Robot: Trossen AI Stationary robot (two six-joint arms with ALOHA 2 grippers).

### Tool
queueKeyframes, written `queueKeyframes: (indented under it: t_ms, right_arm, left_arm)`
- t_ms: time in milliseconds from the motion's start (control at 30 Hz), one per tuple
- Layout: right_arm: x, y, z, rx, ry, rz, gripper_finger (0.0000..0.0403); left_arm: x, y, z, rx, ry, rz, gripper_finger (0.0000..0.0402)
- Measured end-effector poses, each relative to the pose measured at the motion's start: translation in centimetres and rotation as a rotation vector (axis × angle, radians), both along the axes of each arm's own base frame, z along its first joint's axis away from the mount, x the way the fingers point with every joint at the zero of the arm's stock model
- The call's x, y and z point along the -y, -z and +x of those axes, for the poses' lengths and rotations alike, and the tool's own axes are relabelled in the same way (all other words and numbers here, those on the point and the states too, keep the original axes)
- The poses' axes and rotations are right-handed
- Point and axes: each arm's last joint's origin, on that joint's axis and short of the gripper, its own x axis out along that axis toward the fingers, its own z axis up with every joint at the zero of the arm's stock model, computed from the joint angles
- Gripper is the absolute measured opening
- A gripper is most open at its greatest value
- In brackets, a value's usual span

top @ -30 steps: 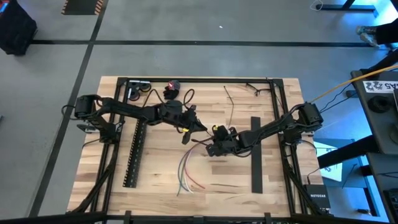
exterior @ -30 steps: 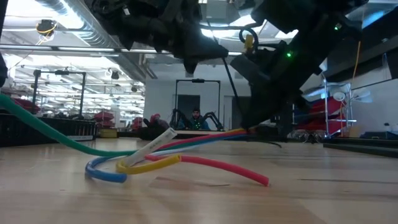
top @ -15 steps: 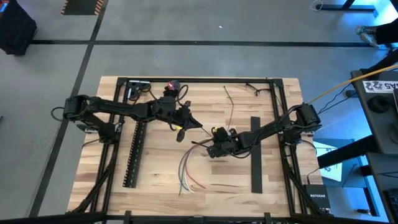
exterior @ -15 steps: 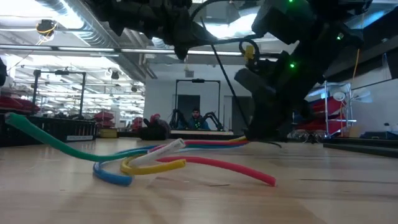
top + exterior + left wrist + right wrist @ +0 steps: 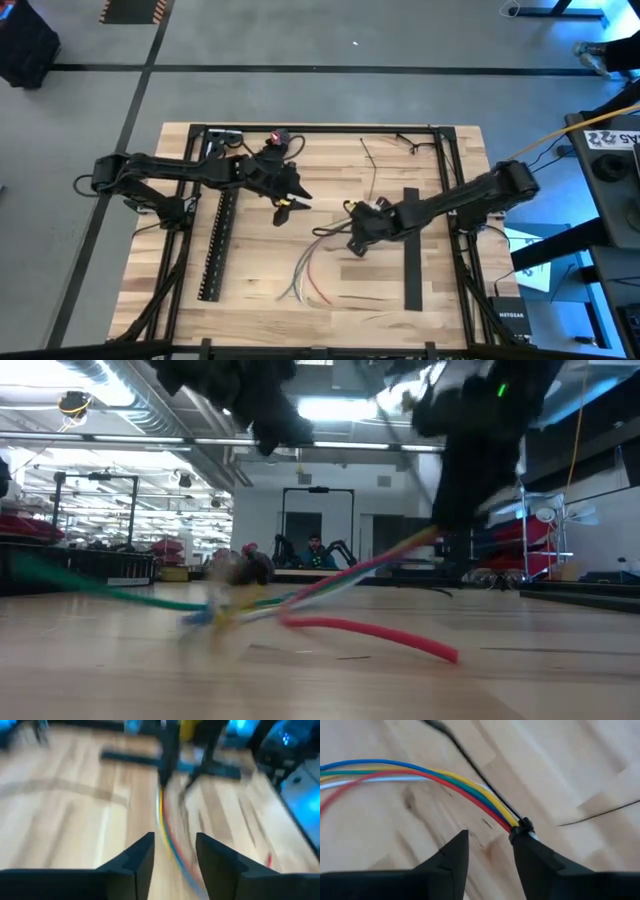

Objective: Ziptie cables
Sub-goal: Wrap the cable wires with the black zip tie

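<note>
The cables (image 5: 305, 278), white, red, green, yellow and blue wires, fan out toward the table's near edge. A black zip-tie (image 5: 524, 826) gathers them at the far end. In the low view that gathered end (image 5: 420, 545) slants up off the wood while the loose ends (image 5: 380, 635) lie on it. My right gripper (image 5: 355, 238) hangs just over the tied end, fingers open (image 5: 490, 845). My left gripper (image 5: 284, 206) hovers to the left of the bundle, open (image 5: 174, 851), with nothing between its fingers; the cables (image 5: 167, 827) run on beyond it. My right gripper stands over the bundle's tied end, pointing steeply down. The black zip-tie (image 5: 522, 827) sits right at the tip of one finger (image 5: 530, 855); whether they touch I cannot tell. Nothing lies between the two fingers. That end of the bundle is raised off the table.
A long black slotted bar (image 5: 216, 245) lies along the left side, a flat black strip (image 5: 411, 250) along the right. Loose thin zip-ties (image 5: 372, 165) lie toward the far edge, more (image 5: 350, 297) near the front. A red-and-black tool (image 5: 276, 140) sits at the far edge.
My left gripper has drawn back toward the table's left and far side. My right gripper has risen and turned its wrist. The bundle's tied end has come up off the table with it, and the loose ends have swung and slid along the wood.
</note>
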Motion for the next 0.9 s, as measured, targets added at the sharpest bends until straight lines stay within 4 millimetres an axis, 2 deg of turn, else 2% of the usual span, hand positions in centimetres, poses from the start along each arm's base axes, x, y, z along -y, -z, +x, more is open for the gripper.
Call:
queueKeyframes:
  t_ms: [133, 233, 300, 400, 600, 700, 767, 900]
  right_arm:
    - [0.7, -4.5, -2.5, 0.041, -0.105, -0.034, 0.0158]
    - [1.7, -6.5, -4.3, 0.105, -0.105, -0.048, 0.0158]
    - [2.4, -6.8, -5.1, 0.115, -0.089, -0.048, 0.0158]
    - [3.2, -6.2, -5.7, 0.112, -0.037, -0.035, 0.0159]
    - [4.0, -2.4, -5.3, 0.043, -0.030, 0.079, 0.0159]
    - [4.3, -1.6, -4.4, 0.087, -0.199, 0.347, 0.0159]
    - [4.4, -1.6, -4.0, 0.118, -0.336, 0.457, 0.0159]
    - [5.1, -1.6, -4.1, 0.132, -0.462, 0.409, 0.0159]
  left_arm:
    - [0.6, 0.7, -0.5, -0.100, -0.006, -0.041, 0.0159]
    - [0.9, 1.1, -0.7, -0.139, -0.022, -0.073, 0.0159]
    - [1.1, 1.0, -0.5, -0.121, -0.038, -0.075, 0.0156]
    - [1.1, 0.7, -0.3, -0.098, -0.059, -0.078, 0.0149]
    - [0.9, 0.7, -0.2, -0.095, -0.151, -0.175, 0.0155]
    - [0.8, 0.8, -0.2, -0.105, -0.211, -0.229, 0.0163]
    - [0.8, 0.8, -0.2, -0.103, -0.230, -0.253, 0.0166]
    - [0.9, 0.4, 0.1, -0.059, -0.243, -0.288, 0.0168]
